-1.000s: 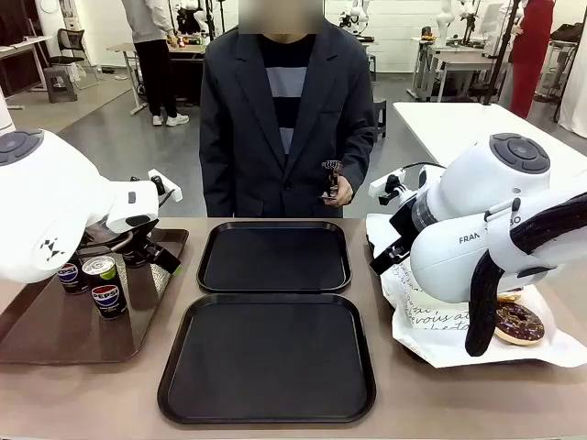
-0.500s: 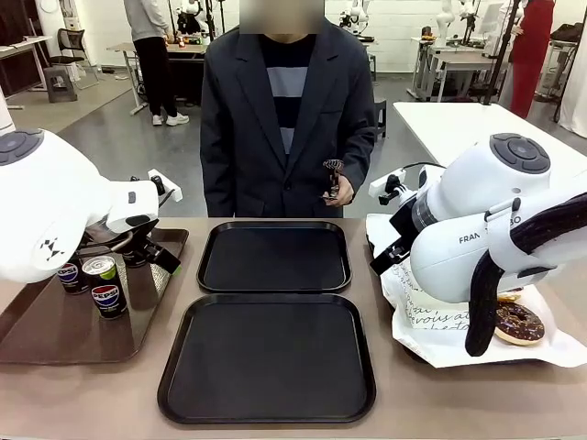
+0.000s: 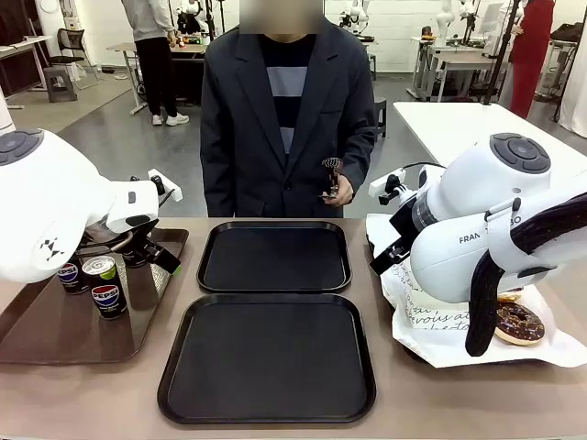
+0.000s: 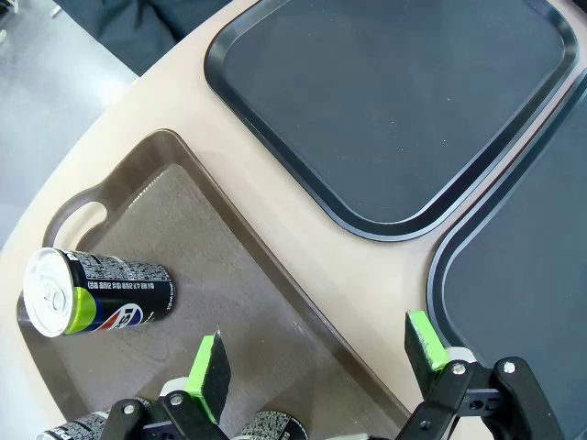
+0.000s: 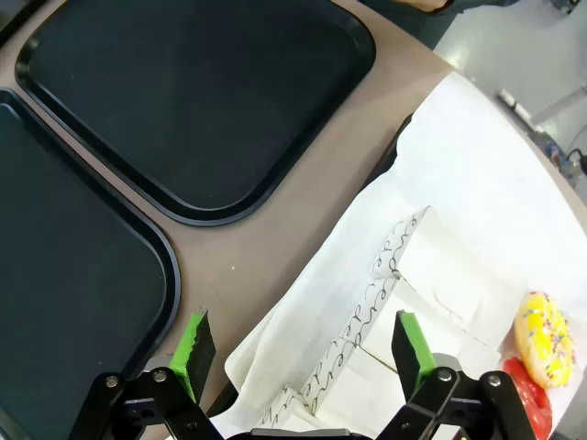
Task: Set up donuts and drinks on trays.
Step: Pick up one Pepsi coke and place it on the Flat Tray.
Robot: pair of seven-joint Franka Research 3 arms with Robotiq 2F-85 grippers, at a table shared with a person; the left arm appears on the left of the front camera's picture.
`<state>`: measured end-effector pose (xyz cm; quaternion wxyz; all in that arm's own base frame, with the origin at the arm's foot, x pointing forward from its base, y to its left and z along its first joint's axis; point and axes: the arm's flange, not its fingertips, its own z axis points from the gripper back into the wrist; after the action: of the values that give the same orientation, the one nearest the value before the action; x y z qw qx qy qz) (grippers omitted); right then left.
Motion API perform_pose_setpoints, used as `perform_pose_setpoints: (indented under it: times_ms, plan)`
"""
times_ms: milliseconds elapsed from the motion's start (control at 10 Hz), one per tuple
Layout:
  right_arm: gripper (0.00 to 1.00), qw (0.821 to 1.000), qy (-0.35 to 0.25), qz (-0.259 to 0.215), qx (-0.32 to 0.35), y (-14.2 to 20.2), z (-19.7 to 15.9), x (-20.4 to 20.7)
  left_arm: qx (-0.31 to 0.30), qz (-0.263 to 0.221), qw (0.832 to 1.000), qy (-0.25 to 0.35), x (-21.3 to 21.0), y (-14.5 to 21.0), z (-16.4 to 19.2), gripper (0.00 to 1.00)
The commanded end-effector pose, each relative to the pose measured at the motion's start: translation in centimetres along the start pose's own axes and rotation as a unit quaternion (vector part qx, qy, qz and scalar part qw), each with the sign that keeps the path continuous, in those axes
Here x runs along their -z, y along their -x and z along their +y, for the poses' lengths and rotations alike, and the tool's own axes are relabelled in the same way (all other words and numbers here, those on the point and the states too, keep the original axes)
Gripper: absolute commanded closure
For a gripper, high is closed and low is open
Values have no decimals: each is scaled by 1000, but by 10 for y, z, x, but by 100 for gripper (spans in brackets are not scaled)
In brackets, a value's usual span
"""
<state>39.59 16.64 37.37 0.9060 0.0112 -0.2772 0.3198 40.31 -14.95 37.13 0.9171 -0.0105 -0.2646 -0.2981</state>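
Observation:
Two black trays lie bare mid-table, the far tray (image 3: 275, 257) and the near tray (image 3: 266, 357). At the left, three Pepsi cans (image 3: 108, 301) stand on a brown tray (image 3: 64, 332). My left gripper (image 3: 158, 258) hovers over that tray's right side. In the left wrist view it (image 4: 319, 357) is open above the brown tray's edge, with one can (image 4: 96, 291) off to its left. My right gripper (image 5: 303, 353) is open above white printed paper sleeves (image 5: 394, 307). A yellow sprinkled donut (image 5: 543, 337) and a chocolate donut (image 3: 519, 323) lie on the paper.
A person in a dark jacket stands at the far edge, holding a small dark object in one hand (image 3: 337, 188). The white paper (image 3: 440, 321) covers the table's right side. Bare tabletop (image 4: 303, 266) runs between the brown tray and the black trays.

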Motion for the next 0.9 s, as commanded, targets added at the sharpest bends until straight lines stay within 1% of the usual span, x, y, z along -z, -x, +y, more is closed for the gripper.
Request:
perform_pose_setpoints:
  times_ms: [0, 100, 200, 300, 400, 500, 600, 700, 800]
  plan:
    - [0, 1000, 0, 0, 0, 0, 0, 0, 0, 0, 1000, 0, 0, 0, 0, 0]
    - [0, 1000, -13, 3, 2, 20, 8, -20, 2, 8, 998, 55, -27, 16, -17, 0]
    - [0, 999, -41, 2, 5, 36, 16, -49, 34, 44, 995, 88, -56, 28, -21, 0]
    - [0, 997, -63, 33, -11, 70, 28, -80, 52, 90, 989, 101, -85, 58, -36, 0]
    - [0, 995, -69, 69, -7, 95, 34, -99, 64, 116, 984, 118, -102, 77, -39, 0]
    - [0, 989, -90, 114, 8, 117, 39, -109, 73, 141, 980, 121, -113, 92, -40, 0]
    - [0, 982, -97, 163, -1, 144, 42, -111, 74, 148, 978, 125, -119, 110, -49, 0]
    - [0, 974, -113, 197, -6, 158, 43, -109, 80, 148, 977, 132, -121, 115, -49, 0]
    - [0, 976, -108, 189, -15, 157, 38, -102, 84, 116, 983, 114, -117, 113, -48, 0]
